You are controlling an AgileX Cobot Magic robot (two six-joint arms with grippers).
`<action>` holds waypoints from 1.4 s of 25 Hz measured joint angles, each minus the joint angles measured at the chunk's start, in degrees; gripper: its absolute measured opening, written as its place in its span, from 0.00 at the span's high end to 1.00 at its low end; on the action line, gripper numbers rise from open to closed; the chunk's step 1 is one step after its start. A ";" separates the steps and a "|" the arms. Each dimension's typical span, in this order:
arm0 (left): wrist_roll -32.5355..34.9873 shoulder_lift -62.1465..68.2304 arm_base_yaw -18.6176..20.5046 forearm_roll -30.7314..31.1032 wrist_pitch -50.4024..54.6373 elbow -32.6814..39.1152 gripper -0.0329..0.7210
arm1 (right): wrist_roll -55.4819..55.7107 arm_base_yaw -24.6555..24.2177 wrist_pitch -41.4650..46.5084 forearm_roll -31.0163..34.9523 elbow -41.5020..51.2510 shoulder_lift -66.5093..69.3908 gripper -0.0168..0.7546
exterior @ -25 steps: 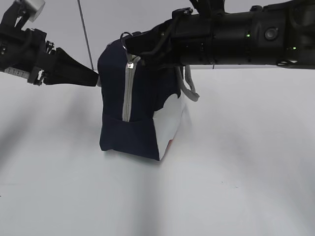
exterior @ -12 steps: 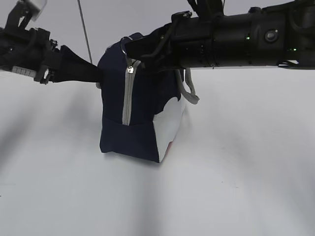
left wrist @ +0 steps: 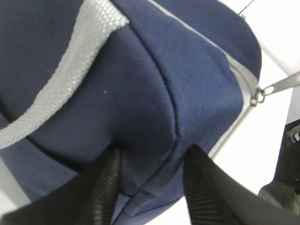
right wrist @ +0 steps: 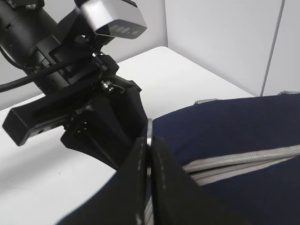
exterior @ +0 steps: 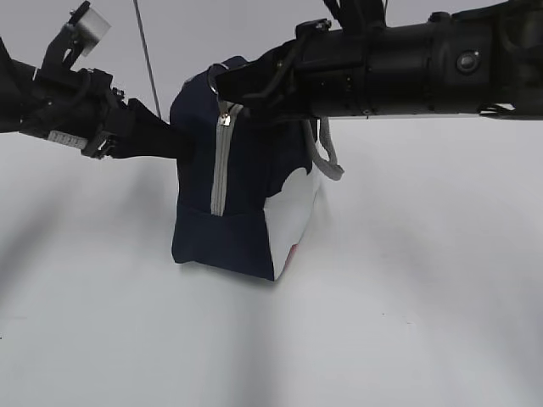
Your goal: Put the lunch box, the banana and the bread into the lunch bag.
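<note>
The dark navy lunch bag [exterior: 246, 186] stands upright on the white table, its grey zipper [exterior: 219, 170] closed along the near end. My left gripper [exterior: 180, 140] is half open around the bag's upper left corner. In the left wrist view a fold of the lunch bag [left wrist: 140, 84] fills the gap of the left gripper [left wrist: 150, 178]. My right gripper [exterior: 225, 87] is shut on the metal ring pull [exterior: 215, 71] at the bag's top. In the right wrist view the right gripper [right wrist: 149, 154] pinches the ring pull [right wrist: 149, 127] edge-on. The lunch box, banana and bread are out of view.
A grey strap handle [exterior: 327, 157] hangs down the bag's right side. A thin dark rod [exterior: 146, 51] rises behind the left arm. The white table [exterior: 407, 297] spreads in front of and beside the bag, with a white wall [right wrist: 220, 42] behind it.
My left gripper has moved right and tilted, coming from beside the bag onto its upper left corner. The right gripper stays shut on the ring pull, almost unmoved.
</note>
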 joint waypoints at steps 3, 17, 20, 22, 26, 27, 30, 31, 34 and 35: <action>0.00 0.00 -0.01 0.00 0.11 0.00 0.65 | 0.00 0.00 0.00 0.00 0.00 0.00 1.00; 0.00 0.00 -0.06 -0.29 -0.19 0.00 0.95 | 0.14 0.00 0.00 0.00 0.00 0.00 1.00; 0.00 0.00 -0.06 -0.45 -0.19 0.00 0.95 | 0.14 0.00 0.00 0.00 -0.53 0.00 1.00; -0.05 0.00 -0.06 -0.93 -0.19 0.00 0.96 | 0.14 0.00 0.46 0.00 -1.29 0.00 1.00; -1.39 0.00 -0.06 -0.98 -0.14 0.00 0.96 | 0.61 0.00 3.07 0.00 -2.88 0.00 1.00; -1.52 0.00 -0.06 -0.98 -0.14 0.00 0.96 | 0.69 0.00 3.31 0.10 -3.05 0.00 1.00; -2.22 0.00 -0.06 -0.90 0.23 -0.05 0.96 | 0.87 0.00 4.66 0.10 -4.14 0.00 1.00; -2.50 0.00 -0.06 -0.58 0.38 -0.05 0.96 | 0.96 0.00 5.32 0.10 -4.58 0.00 1.00; -4.07 0.00 -0.06 1.15 0.70 -0.09 0.96 | 1.13 0.00 7.33 0.21 -5.37 0.00 1.00; -4.33 0.00 -0.06 1.64 0.88 -0.09 0.96 | 1.28 0.00 7.61 0.30 -5.65 0.00 1.00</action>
